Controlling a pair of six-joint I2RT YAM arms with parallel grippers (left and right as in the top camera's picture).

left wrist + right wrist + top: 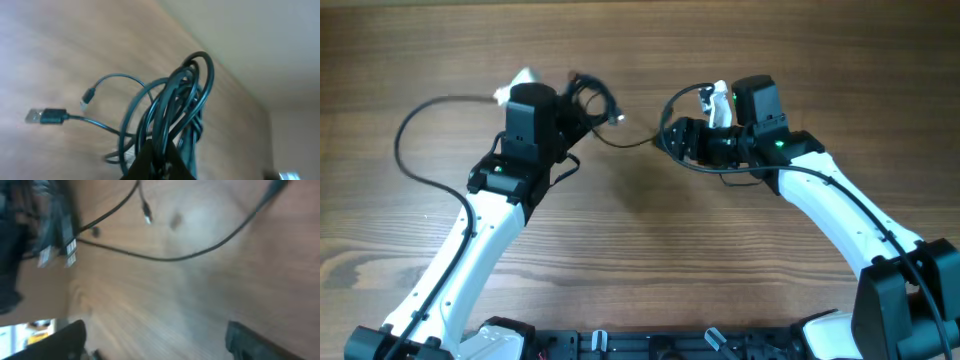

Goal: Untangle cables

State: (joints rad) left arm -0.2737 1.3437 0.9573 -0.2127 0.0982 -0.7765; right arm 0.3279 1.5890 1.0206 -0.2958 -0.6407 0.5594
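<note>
Two grippers are over a wooden tabletop (pixel 640 250), one on each of my arms. My left gripper (pixel 160 161) is clamped on a cable bundle (pixel 175 110), a knot of thin dark-green loops that seems to be held well above the wood, towards the far middle of the tabletop. My right gripper (pixel 155 332) has its fingers wide apart with nothing between them. One loose strand (pixel 165 257) crosses the wood beyond it and runs back towards the bundle.

What could go wrong: if I close the right gripper on the wrong loop and pull, I would likely cinch the knot tighter rather than free it. A hard pull could also drag the whole bundle out of my left gripper's hold. The right wrist view is blurred, so I could close on bare wood and miss the strand.

Counted: one bundle and at least two strands trailing from it. The left wrist view shows two free ends, a flat USB plug (pixel 45 116) and a smaller plug (pixel 88 97). I cannot tell how many separate cords make up the bundle, because the loops overlap.
</note>
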